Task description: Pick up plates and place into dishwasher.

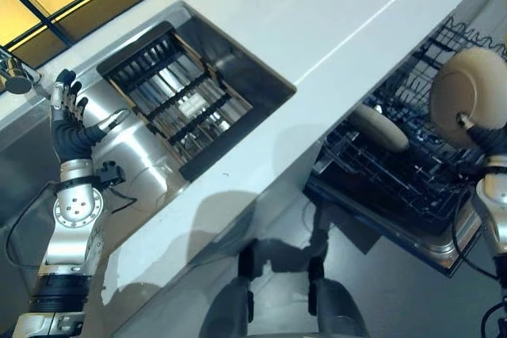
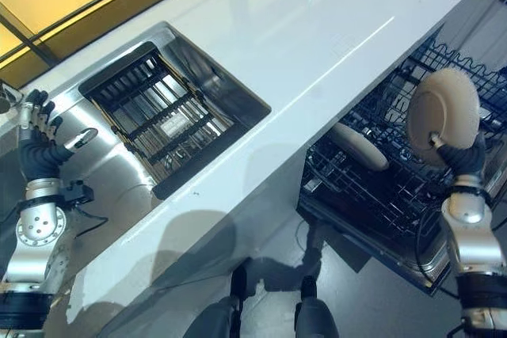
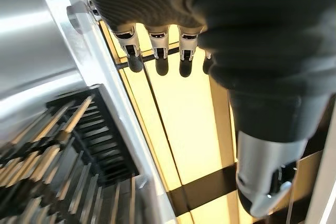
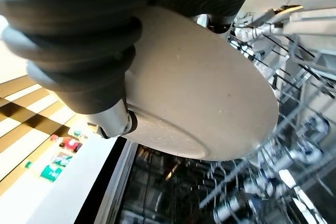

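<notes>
My right hand (image 2: 462, 156) is shut on a beige plate (image 2: 441, 115), held upright above the open dishwasher rack (image 2: 372, 195) at the right. In the right wrist view the plate (image 4: 205, 103) is pinched by the thumb (image 4: 113, 121), with the rack wires just beyond it. A second beige plate (image 1: 380, 127) stands tilted in the rack. My left hand (image 1: 67, 116) is raised over the sink's drainboard at the left, fingers (image 3: 157, 51) straight and holding nothing.
A black dish rack (image 1: 178, 96) sits in the steel sink (image 1: 253, 77), without plates in it. The white counter (image 1: 333, 13) runs diagonally between sink and dishwasher. A faucet knob (image 1: 16, 77) is beside my left hand.
</notes>
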You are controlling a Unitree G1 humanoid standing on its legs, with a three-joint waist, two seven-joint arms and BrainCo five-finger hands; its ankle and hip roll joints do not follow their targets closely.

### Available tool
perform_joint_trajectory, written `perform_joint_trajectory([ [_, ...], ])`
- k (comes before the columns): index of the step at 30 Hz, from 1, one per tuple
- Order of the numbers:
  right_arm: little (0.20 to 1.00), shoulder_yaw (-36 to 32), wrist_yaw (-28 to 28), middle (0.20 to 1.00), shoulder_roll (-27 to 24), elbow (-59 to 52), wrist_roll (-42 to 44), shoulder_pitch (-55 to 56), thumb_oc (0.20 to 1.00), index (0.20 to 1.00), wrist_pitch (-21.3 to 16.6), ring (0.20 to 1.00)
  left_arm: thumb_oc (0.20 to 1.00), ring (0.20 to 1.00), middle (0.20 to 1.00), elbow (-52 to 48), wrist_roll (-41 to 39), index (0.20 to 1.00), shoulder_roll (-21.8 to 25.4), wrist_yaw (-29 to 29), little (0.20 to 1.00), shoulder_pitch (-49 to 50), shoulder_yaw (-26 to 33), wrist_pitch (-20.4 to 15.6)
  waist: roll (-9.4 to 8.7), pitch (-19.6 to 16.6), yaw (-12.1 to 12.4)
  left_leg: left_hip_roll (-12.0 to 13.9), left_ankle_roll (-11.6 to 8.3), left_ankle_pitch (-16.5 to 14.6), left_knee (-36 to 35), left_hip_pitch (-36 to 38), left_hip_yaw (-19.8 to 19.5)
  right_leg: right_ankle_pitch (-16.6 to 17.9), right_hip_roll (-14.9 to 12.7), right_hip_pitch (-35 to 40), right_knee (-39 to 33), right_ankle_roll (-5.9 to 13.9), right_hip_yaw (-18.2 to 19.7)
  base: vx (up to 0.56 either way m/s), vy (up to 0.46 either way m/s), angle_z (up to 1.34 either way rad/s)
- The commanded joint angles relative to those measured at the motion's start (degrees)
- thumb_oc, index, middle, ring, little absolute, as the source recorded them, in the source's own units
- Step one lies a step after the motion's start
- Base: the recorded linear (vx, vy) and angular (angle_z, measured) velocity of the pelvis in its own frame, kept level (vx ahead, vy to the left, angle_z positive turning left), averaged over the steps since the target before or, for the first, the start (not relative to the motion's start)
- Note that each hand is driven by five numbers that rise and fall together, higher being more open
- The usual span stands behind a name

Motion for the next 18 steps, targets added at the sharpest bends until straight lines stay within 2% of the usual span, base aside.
perform_joint_trajectory([
  [1,0.2,4.2,4.5,0.2,-8.1,1.8,-3.7,-7.2,0.2,0.2,0.1,0.2,1.0,1.0,1.0,0.9,-2.3,1.0,0.4,2.0,1.0,-5.0,0.3,-2.3,-0.76,-1.2,-1.9,4.0,-1.45,-5.3,10.3,1.6,4.5,6.3,-0.3,0.4,-9.3,0.4,-2.3,-0.04,-0.044,0.15],
  [4,0.2,9.9,10.2,0.2,-11.4,7.4,-3.6,-11.8,0.2,0.2,0.8,0.2,1.0,1.0,1.0,1.2,-3.2,1.0,1.8,2.5,1.0,-6.4,0.0,-2.0,-0.68,0.5,-1.4,4.7,-1.82,-3.9,11.4,-0.9,5.0,6.0,0.0,-1.6,-8.1,-0.18,-2.6,-0.07,-0.079,0.13],
  [8,0.2,18.5,15.3,0.2,-14.2,13.6,-4.7,-17.8,0.2,0.2,-0.1,0.2,1.0,1.0,1.0,2.0,-4.0,1.0,5.2,2.8,1.0,-9.4,-0.8,-1.3,-1.04,3.4,-0.5,5.7,-1.86,-2.9,11.8,-4.5,5.3,6.1,0.6,-4.1,-7.1,-0.72,-3.5,-0.07,-0.156,0.13],
  [11,0.2,23.7,17.2,0.2,-15.6,17.3,-6.0,-21.6,0.2,0.2,-1.2,0.2,1.0,1.0,1.0,3.3,-4.7,1.0,7.7,2.8,1.0,-11.7,-1.3,-1.5,-1.36,5.6,0.4,5.9,-1.7,-2.6,11.5,-6.4,5.0,6.5,0.9,-5.6,-6.4,-0.84,-4.2,-0.03,-0.155,0.09],
  [18,0.2,28.3,20.8,0.2,-16.9,19.0,-5.1,-25.6,0.2,0.2,-1.3,0.2,1.0,1.0,1.0,4.0,-5.7,1.0,10.3,2.0,1.0,-12.4,-0.7,-1.2,-1.42,8.2,1.3,6.4,-1.54,-1.9,11.3,-8.2,4.1,6.1,1.6,-6.5,-5.4,-1.27,-5.2,0.04,-0.102,0.06],
])
